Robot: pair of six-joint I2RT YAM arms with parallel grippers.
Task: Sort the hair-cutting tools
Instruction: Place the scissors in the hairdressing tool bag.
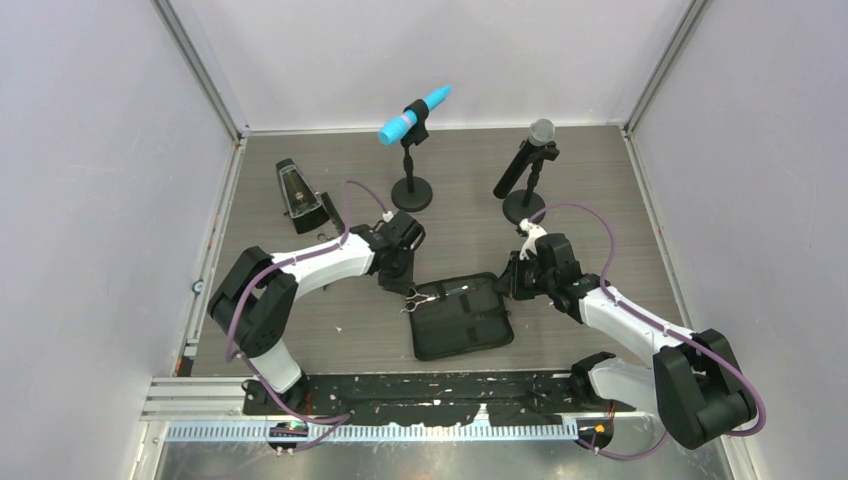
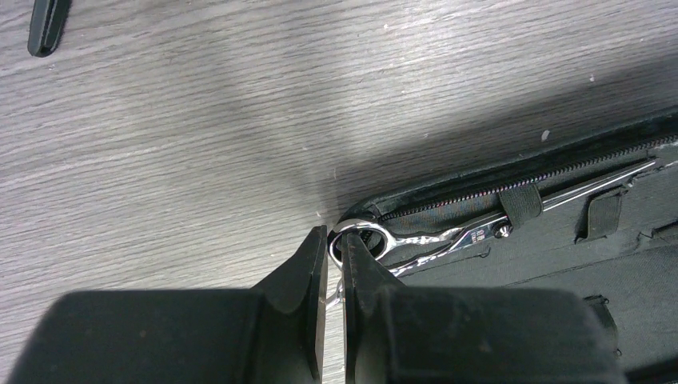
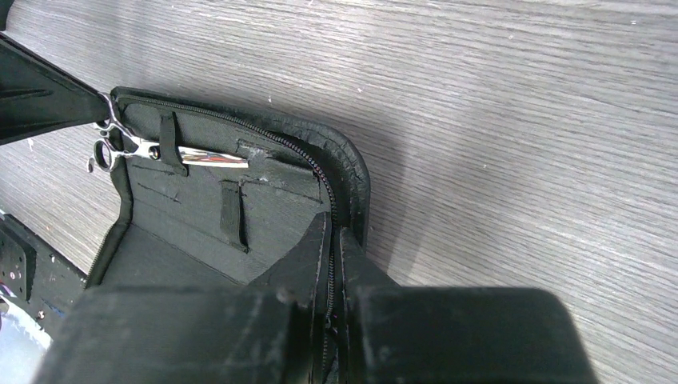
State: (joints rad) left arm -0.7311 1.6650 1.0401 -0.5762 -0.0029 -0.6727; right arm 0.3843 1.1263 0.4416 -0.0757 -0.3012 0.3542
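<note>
Left pincer (image 2: 336,240) was closed to a thin slit, nipping the rim of 1 ring handle of the silver scissors (image 2: 448,238). The scissors lay inside the open case (image 2: 480,180) on the bench (image 2: 200,120), just inside the zip edge, with the blades threaded under 1 elastic strap (image 2: 520,204). Their long axis ran from the ring at the fingertips straight away along that edge, toward the right arm; the left arm was nearer the handles. Right pincer (image 3: 332,228) was shut on the case rim at the opposite corner, apparently steadying it. Judgement: any slide should follow that axis through the strap.
</note>
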